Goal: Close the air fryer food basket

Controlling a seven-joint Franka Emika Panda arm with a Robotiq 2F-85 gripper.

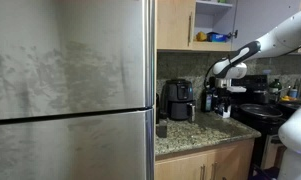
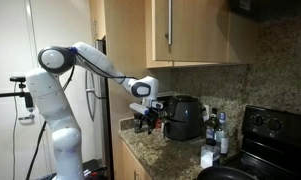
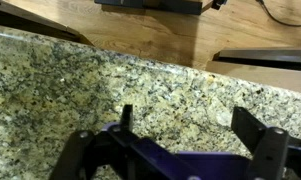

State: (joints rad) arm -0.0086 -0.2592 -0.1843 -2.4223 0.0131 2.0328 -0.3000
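Here, in an exterior view, the black two-fingered Robotiq gripper hangs over the speckled granite counter. The wrist view shows its jaws spread and empty. Just to its right stands the small glossy black air fryer. Its dark pull-out food basket probably slides lightly but stiffly, so push squarely on its slippery front.

Black air fryer upright on the granite table.
Rounded top, glossy sides; food basket forms its lower front, closure unclear.
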